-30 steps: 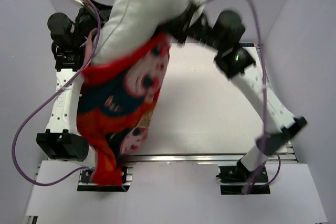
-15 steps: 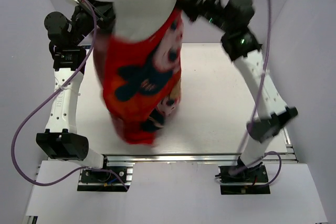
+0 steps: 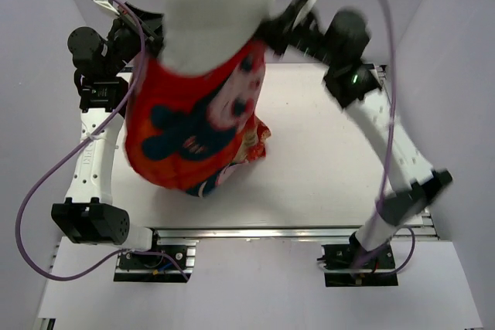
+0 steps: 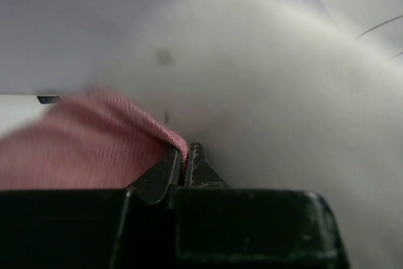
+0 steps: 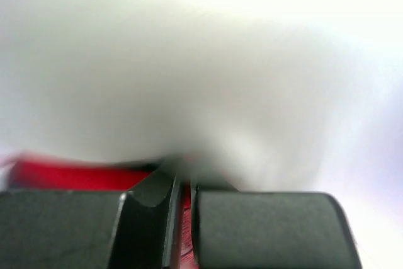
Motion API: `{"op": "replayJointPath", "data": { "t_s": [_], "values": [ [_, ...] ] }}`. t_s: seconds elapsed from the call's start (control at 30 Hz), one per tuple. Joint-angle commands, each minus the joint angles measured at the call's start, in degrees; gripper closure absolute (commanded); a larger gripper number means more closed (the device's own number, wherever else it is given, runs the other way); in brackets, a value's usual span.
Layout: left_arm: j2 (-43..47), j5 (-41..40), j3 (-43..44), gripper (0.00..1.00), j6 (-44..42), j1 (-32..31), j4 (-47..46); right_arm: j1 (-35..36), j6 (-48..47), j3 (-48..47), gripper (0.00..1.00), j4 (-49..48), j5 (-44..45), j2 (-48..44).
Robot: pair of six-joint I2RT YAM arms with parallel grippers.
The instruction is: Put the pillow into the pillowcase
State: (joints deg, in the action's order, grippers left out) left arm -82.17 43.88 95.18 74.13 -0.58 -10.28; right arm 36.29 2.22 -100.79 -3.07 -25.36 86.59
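The white pillow stands high between both arms, its lower part inside the red printed pillowcase, which hangs down to the table. My left gripper is raised at the case's left rim; the left wrist view shows my left gripper shut on the pink-lined pillowcase hem, with the pillow right behind. My right gripper holds the case's right rim; the right wrist view shows my right gripper shut on red pillowcase cloth, the pillow filling that view.
The white table lies below, with a metal rail along its near edge. Purple cables loop from both arms. Grey walls close in on the left, right and back.
Both grippers kept hold of the case and shook it. The pillow swung upright from a left tilt, and the case's hanging end moved right, then rose a little.
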Motion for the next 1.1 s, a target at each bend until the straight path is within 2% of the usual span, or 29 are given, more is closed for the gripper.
{"op": "replayJointPath", "data": {
  "t_s": [0.0,0.03,0.07,0.13,0.17,0.2,0.27,0.3,0.37,0.4,0.47,0.57,0.8,0.9,0.93,0.97,1.03,1.07],
  "values": [
    [6.41,-0.37,-1.65,1.0,-1.27,-0.65,-1.41,-19.22,12.0,-22.65,1.0,-0.91,7.55,12.86],
    [7.02,-0.81,-2.97,1.0,-2.22,-0.65,-0.71,-19.42,13.15,-25.04,1.0,0.42,3.69,13.17],
    [7.11,-1.33,-3.33,1.0,-2.76,-0.65,0.17,-18.9,15.51,-22.28,1.0,-1.83,-5.57,12.13],
    [6.5,-2.3,-3.68,1.0,-3.98,-0.65,0.97,-11.54,15.46,-10.45,1.0,-9.55,-13.36,2.23],
    [6.15,-2.31,-3.68,1.0,-4.25,-0.65,1.05,-6.72,7.44,1.88,1.0,-11.76,-14.7,-1.91],
    [5.8,-2.65,-3.59,1.0,-4.86,-0.65,1.93,3.51,2.32,7.31,1.0,-13.7,-14.97,-10.3],
    [5.79,-3.01,-4.47,1.0,-5.05,-0.65,1.94,11.83,-4.29,19.77,1.0,-17.56,-15.07,-18.86],
    [6.06,-3.53,-4.82,1.0,-5.22,-0.65,2.11,16.57,-5.98,21.32,1.0,-18.71,-14.11,-19.78],
    [7.02,-3.89,-5.35,1.0,-5.66,-0.65,3.07,17.32,-7.84,19.51,1.0,-17.33,-8.32,-17.52],
    [7.29,-3.97,-5.53,1.0,-5.75,-0.65,3.25,16.36,-9.76,17.41,1.0,-13.23,-5.16,-15.94],
    [7.81,-3.89,-5.7,1.0,-5.84,-0.65,4.13,11.38,-9.08,12.58,1.0,-11.0,-1.71,-11.99],
    [7.82,-3.62,-5.0,1.0,-5.84,-0.65,4.74,6.87,-5.65,12.9,1.0,-14.06,-2.5,-11.35],
    [7.82,-2.57,-4.56,1.0,-5.49,-0.65,3.34,6.51,-5.56,11.5,1.0,-12.75,-1.54,-10.91],
    [7.47,-1.43,-3.51,1.0,-5.83,-0.65,3.69,4.94,0.12,6.68,1.0,-8.81,2.42,-8.02],
    [7.2,-1.17,-2.98,1.0,-5.75,-0.65,3.78,4.23,3.2,1.35,1.0,-6.79,-0.53,-6.79],
    [7.11,-0.64,-2.8,1.0,-5.84,-0.65,3.78,4.49,6.01,-0.7,1.0,-3.47,-4.3,-5.39],
    [6.68,-0.11,-2.72,1.0,-5.66,-0.65,3.69,8.86,5.0,-0.56,1.0,-1.6,-11.87,-7.9],
    [6.59,0.07,-2.72,1.0,-5.66,-0.65,3.69,16.54,-1.89,1.2,1.0,0.41,-11.03,-9.75]
  ]
}}
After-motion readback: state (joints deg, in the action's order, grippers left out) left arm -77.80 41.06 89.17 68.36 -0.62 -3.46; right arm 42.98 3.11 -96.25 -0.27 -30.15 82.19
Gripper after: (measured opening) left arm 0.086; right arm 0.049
